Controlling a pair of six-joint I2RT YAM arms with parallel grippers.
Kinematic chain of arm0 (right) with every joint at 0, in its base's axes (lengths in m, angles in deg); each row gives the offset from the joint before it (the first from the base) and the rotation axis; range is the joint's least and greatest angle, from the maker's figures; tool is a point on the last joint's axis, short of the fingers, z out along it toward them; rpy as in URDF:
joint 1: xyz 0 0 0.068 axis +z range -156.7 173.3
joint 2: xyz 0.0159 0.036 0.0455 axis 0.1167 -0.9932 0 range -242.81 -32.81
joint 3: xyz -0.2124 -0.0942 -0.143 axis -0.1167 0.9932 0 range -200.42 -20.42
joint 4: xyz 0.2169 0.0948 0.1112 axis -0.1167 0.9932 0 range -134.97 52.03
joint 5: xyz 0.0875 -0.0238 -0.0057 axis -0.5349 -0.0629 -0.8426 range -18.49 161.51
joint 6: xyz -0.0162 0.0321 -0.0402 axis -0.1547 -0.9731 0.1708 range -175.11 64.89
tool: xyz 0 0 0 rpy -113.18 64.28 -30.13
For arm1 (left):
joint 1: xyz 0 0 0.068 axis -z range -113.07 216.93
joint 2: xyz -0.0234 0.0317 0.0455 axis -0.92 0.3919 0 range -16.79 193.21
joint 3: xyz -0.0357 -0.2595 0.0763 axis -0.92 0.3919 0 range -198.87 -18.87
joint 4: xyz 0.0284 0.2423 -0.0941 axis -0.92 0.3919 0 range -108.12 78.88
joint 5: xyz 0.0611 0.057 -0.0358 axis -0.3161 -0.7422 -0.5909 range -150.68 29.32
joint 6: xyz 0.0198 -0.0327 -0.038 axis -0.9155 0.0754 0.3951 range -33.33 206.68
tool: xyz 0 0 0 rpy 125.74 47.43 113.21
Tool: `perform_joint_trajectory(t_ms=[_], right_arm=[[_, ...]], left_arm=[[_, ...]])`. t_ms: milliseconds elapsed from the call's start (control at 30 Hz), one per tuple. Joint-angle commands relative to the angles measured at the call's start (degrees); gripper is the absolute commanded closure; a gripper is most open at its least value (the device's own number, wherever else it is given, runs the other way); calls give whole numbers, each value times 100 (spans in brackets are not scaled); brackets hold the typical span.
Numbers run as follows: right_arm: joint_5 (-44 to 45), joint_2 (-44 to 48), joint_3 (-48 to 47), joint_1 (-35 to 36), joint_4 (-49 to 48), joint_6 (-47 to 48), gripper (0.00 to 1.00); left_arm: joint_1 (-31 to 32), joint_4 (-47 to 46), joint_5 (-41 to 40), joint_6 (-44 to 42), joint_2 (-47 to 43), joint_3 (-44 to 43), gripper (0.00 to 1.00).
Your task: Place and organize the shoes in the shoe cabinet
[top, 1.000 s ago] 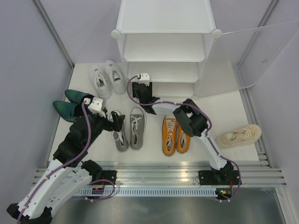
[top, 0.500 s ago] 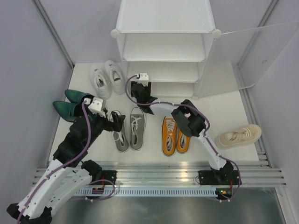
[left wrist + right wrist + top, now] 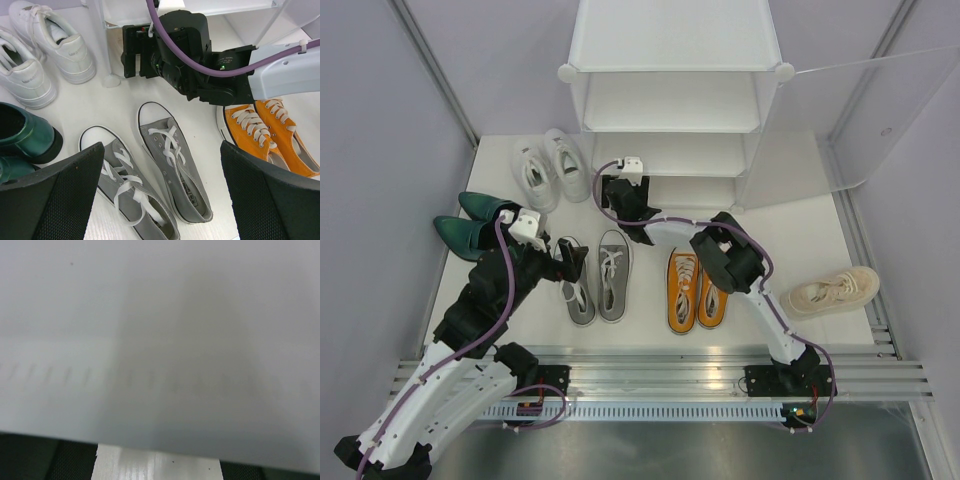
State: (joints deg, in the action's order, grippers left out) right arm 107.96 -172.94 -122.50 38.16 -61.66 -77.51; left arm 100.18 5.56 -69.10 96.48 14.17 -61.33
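From above, you see the shoe cabinet (image 3: 670,68) standing at the far edge of the desk (image 3: 790,230), its frosted door (image 3: 880,110) swung open to the right and its shelves bare but for one cream shoe at the bottom left. All the other shoes are on the desk. The white sneakers (image 3: 548,168) are by the cabinet's left foot and the dark green pair (image 3: 470,220) is at the left edge. The grey lace-ups (image 3: 597,278) and the orange lace-ups (image 3: 696,290) lie side by side in the middle, and the other cream shoe (image 3: 835,290) is near the right edge. Your right gripper (image 3: 620,195) is at the cabinet's lower left front. Your left gripper (image 3: 570,262) hovers over the grey pair.

In the left wrist view, your left gripper (image 3: 160,150) is spread wide and holds nothing, with the grey lace-ups (image 3: 170,160) below it. The green pair (image 3: 25,140) is at the left, the white sneakers (image 3: 45,55) are at the far left, and the orange pair (image 3: 265,130) is at the right. The right gripper (image 3: 137,52) is just beside the cabinet's post (image 3: 106,45).

The right wrist view shows you only a blurred white panel (image 3: 160,340), so you cannot tell how that gripper's jaws stand.
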Motion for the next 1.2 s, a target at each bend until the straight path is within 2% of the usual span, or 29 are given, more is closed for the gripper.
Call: perform_joint_trajectory(t_ms=[0, 467, 667, 867, 967, 1067, 1133, 1167], right_arm=[[-49, 513, 144, -109, -150, -116, 17], [-973, 1541, 1119, -39, -133, 42, 9], [-982, 2402, 2314, 75, -291, 112, 11], [-798, 3676, 3790, 172, -230, -151, 16], [-308, 4877, 4781, 172, 138, -458, 18], [431, 5723, 5285, 163, 1068, -1036, 20], [1134, 6628, 5689, 137, 2130, -1441, 19], [1380, 7231, 5856, 59, 2587, -2157, 16]], left_arm=[[32, -101, 17, -128, -37, -202, 0], [32, -74, -124, -137, -116, -202, 1], [32, -66, -177, -145, -160, -210, 0], [32, -74, -300, -163, -143, -193, 0], [32, -74, -370, -163, -143, -175, 0], [41, -74, -388, -163, -134, -166, 0], [41, -74, -432, -172, -117, -158, 0], [41, -74, -467, -172, -108, -158, 0]])
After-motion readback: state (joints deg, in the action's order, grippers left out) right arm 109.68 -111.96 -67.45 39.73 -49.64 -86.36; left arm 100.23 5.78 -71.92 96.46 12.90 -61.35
